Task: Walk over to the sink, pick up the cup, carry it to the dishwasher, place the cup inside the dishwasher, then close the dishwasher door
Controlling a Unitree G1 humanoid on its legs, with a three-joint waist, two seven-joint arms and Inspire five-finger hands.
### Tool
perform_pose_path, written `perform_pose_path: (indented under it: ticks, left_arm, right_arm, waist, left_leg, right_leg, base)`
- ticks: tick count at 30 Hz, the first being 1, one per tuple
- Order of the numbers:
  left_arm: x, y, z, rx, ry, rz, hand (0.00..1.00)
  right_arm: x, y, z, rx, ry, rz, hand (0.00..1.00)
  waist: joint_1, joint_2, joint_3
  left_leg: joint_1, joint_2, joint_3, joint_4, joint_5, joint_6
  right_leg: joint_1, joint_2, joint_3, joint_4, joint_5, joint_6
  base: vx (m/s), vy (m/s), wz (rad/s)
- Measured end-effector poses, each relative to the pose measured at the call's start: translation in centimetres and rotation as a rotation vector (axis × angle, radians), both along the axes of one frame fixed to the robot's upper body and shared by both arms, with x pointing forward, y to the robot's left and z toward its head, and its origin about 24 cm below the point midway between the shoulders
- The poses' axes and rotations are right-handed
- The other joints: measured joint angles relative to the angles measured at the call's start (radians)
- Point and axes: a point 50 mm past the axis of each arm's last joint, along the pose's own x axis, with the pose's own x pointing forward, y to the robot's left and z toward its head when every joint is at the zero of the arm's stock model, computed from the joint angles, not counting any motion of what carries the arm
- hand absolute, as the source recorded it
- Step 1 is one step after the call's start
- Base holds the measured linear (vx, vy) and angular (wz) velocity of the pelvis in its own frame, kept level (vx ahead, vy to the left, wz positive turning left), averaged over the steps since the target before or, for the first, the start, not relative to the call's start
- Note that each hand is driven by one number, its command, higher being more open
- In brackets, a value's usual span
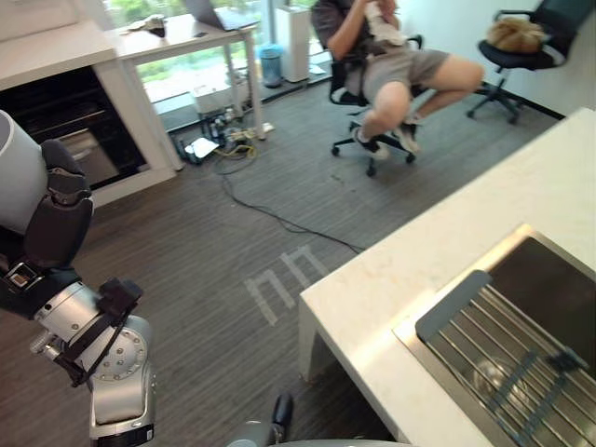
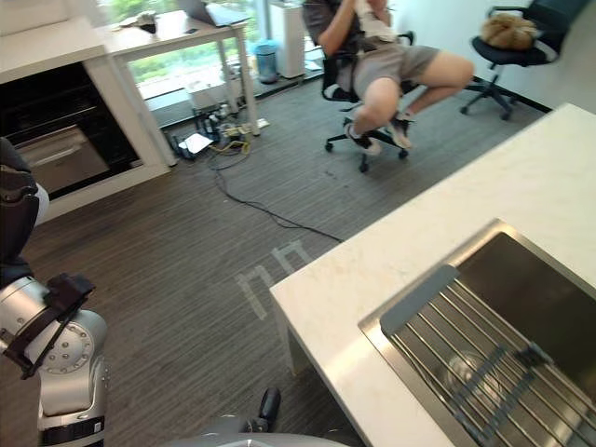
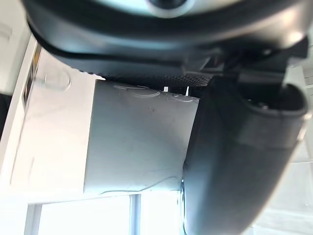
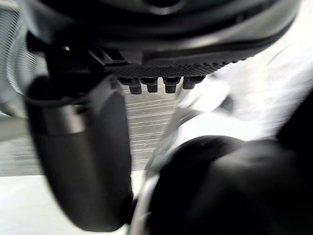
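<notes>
Left robot hand (image 3: 244,147) was curled around a white cup, and right robot hand (image 4: 83,161) could not be read as spread or curled; with the cup already held, no reach into the steel sink (image 1: 549,289) of the pale stone counter (image 1: 447,233) seemed needed.

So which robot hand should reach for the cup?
Neither robot hand: the sink lies on the robot's right, while the left arm hangs over the floor with the cup already in its hand.
</notes>
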Motion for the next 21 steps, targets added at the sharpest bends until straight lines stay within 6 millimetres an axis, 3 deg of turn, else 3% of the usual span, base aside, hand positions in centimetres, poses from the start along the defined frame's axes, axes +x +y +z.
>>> perform_pose_path:
  ticks: [2, 4, 5, 6, 7, 8, 9, 10, 11, 12, 13, 14, 15, 16, 17, 18, 19, 21]
  left_arm:
    - [-1.0, 1.0, -1.2, -0.073, 0.055, 0.001, 0.0]
    - [-1.2, 1.1, -1.9, -0.084, 0.107, -0.032, 0.0]
    - [-1.2, 1.1, -2.0, -0.07, 0.122, -0.044, 0.0]
    - [-0.8, 1.2, -2.1, -0.052, 0.14, -0.048, 0.0]
    - [-0.5, 1.3, -2.3, -0.041, 0.153, -0.052, 0.0]
    - [-0.1, 1.4, -2.1, -0.029, 0.155, -0.066, 0.0]
    - [0.1, 1.4, -1.6, -0.014, 0.134, -0.078, 0.0]
    - [0.3, 1.3, -1.4, -0.009, 0.12, -0.086, 0.0]
    - [0.4, 1.1, -1.0, 0.0, 0.086, -0.098, 0.0]
    - [0.4, 1.0, -0.5, 0.024, 0.053, -0.111, 0.0]
    - [0.4, 0.9, -0.2, 0.038, 0.039, -0.121, 0.0]
    - [0.9, 0.4, 0.3, 0.062, 0.02, -0.158, 0.0]
    - [2.5, -0.3, 0.7, 0.082, 0.023, -0.221, 0.0]
    - [3.7, -0.6, 0.4, 0.073, 0.046, -0.254, 0.0]
    - [6.1, -1.5, 0.0, 0.028, 0.071, -0.323, 0.0]
    - [7.3, -1.8, 0.4, 0.034, 0.077, -0.36, 0.0]
    - [8.3, -2.5, -0.1, 0.002, 0.102, -0.411, 0.0]
    - [8.9, -3.0, -0.9, -0.019, 0.162, -0.47, 0.0]
  right_arm:
    - [0.6, -0.5, 0.1, -0.009, -0.026, 0.066, 1.0]
    - [1.2, -0.9, 0.1, 0.001, -0.044, 0.089, 1.0]
    - [1.6, -1.1, 0.1, 0.012, -0.053, 0.097, 1.0]
    - [2.1, -1.2, 0.1, 0.027, -0.081, 0.104, 1.0]
    - [2.3, -1.3, 0.1, 0.036, -0.091, 0.106, 1.0]
    - [2.6, -1.6, 0.1, 0.051, -0.094, 0.107, 1.0]
    - [3.0, -2.2, 0.2, 0.051, -0.091, 0.132, 1.0]
    - [3.1, -2.5, 0.2, 0.054, -0.084, 0.146, 1.0]
    - [3.2, -2.9, 0.3, 0.062, -0.073, 0.163, 1.0]
    - [3.2, -3.0, 0.3, 0.063, -0.074, 0.169, 1.0]
    - [3.1, -3.3, 0.4, 0.056, -0.069, 0.171, 1.0]
    - [2.6, -4.6, 0.7, 0.023, -0.059, 0.183, 1.0]
    - [2.7, -5.5, 0.9, 0.006, -0.07, 0.175, 1.0]
    - [3.0, -5.5, 0.9, 0.007, -0.077, 0.167, 1.0]
    - [3.6, -5.2, 0.8, 0.015, -0.088, 0.157, 1.0]
    - [4.2, -4.5, 0.6, 0.025, -0.099, 0.159, 1.0]
    - [5.0, -5.2, 0.7, -0.003, -0.107, 0.162, 1.0]
    - [5.2, -5.6, 0.8, -0.019, -0.11, 0.178, 1.0]
  waist:
    - [0.019, 0.006, 0.004]
    - [0.026, 0.031, 0.02]
    - [0.033, 0.047, 0.026]
    - [0.023, 0.057, 0.029]
    - [0.015, 0.058, 0.032]
    - [0.013, 0.055, 0.049]
    - [0.017, 0.06, 0.058]
    - [0.019, 0.051, 0.059]
    - [0.027, 0.027, 0.056]
    - [0.027, 0.027, 0.043]
    - [0.024, 0.036, 0.033]
    - [0.017, 0.087, 0.014]
    - [-0.017, 0.104, 0.022]
    - [-0.035, 0.103, 0.021]
    - [-0.084, 0.092, 0.015]
    - [-0.085, 0.059, 0.02]
    - [-0.117, 0.098, 0.05]
    - [-0.099, 0.094, 0.051]
  left_leg:
    - [-0.031, -0.007, -0.004, 0.044, 0.001, -0.001]
    - [-0.038, -0.001, -0.033, 0.053, 0.015, -0.008]
    - [-0.044, 0.023, 0.007, 0.023, -0.001, -0.006]
    - [-0.068, 0.056, 0.111, 0.011, -0.041, 0.0]
    - [-0.087, 0.064, 0.171, 0.028, -0.065, 0.009]
    - [-0.148, 0.099, 0.307, 0.126, -0.109, 0.043]
    - [-0.193, 0.115, 0.383, 0.279, -0.125, 0.067]
    - [-0.206, 0.119, 0.416, 0.354, -0.143, 0.086]
    - [-0.207, 0.144, 0.466, 0.491, -0.221, 0.087]
    - [-0.191, 0.225, 0.5, 0.579, -0.296, 0.043]
    - [-0.176, 0.294, 0.521, 0.587, -0.307, 0.031]
    - [-0.128, 0.461, 0.614, 0.526, -0.272, 0.042]
    - [-0.109, 0.393, 0.629, 0.431, -0.278, 0.008]
    - [-0.106, 0.333, 0.576, 0.346, -0.227, 0.032]
    - [-0.051, 0.269, 0.626, 0.171, -0.133, 0.108]
    - [-0.02, 0.291, 0.815, 0.259, -0.214, 0.13]
    - [0.048, 0.339, 0.921, 0.271, -0.244, 0.005]
    - [0.112, 0.251, 0.936, 0.193, -0.235, 0.007]
  right_leg:
    - [0.014, 0.011, 0.024, -0.045, 0.0, 0.001]
    - [0.024, 0.043, 0.02, -0.052, 0.01, -0.006]
    - [0.025, 0.069, 0.017, -0.06, 0.02, -0.013]
    - [0.024, 0.091, 0.011, -0.083, 0.036, -0.03]
    - [0.021, 0.078, -0.007, -0.095, 0.05, -0.051]
    - [0.015, 0.055, -0.074, -0.097, 0.075, -0.027]
    - [0.012, 0.019, -0.133, -0.088, 0.092, -0.002]
    - [0.012, -0.007, -0.155, -0.088, 0.097, 0.006]
    - [0.012, -0.064, -0.192, -0.087, 0.106, 0.02]
    - [0.009, -0.102, -0.233, -0.079, 0.11, 0.024]
    - [0.005, -0.114, -0.263, -0.058, 0.11, 0.024]
    - [-0.022, -0.124, -0.352, 0.045, 0.098, 0.013]
    - [-0.069, -0.156, -0.374, 0.18, 0.028, 0.021]
    - [-0.097, -0.133, -0.375, 0.201, -0.003, 0.005]
    - [-0.153, -0.069, -0.4, 0.13, 0.008, -0.028]
    - [-0.176, -0.087, -0.441, 0.031, 0.126, -0.03]
    - [-0.134, -0.116, -0.493, 0.078, 0.127, 0.001]
    - [-0.131, -0.188, -0.453, 0.129, 0.112, 0.027]
  base:
    - [-0.09, 0.013, 0.19]
    - [-0.19, 0.005, 0.46]
    - [-0.29, -0.025, 0.95]
    - [-0.29, -0.036, 1.16]
    - [-0.3, 0.026, 1.48]
    - [-0.28, 0.127, 1.46]
    - [-0.31, 0.225, 1.33]
    - [-0.25, 0.27, 1.16]
    - [-0.15, 0.242, 1.1]
    - [-0.07, 0.295, 1.13]
    - [0.02, 0.334, 1.3]
    - [0.01, 0.42, 1.76]
    - [0.0, 0.326, 2.08]
    - [-0.09, 0.203, 2.73]
    - [-0.03, 0.07, 2.3]
    - [0.0, 0.072, 2.38]
    - [0.04, 0.135, 1.23]
    - [-0.03, 0.226, 0.34]
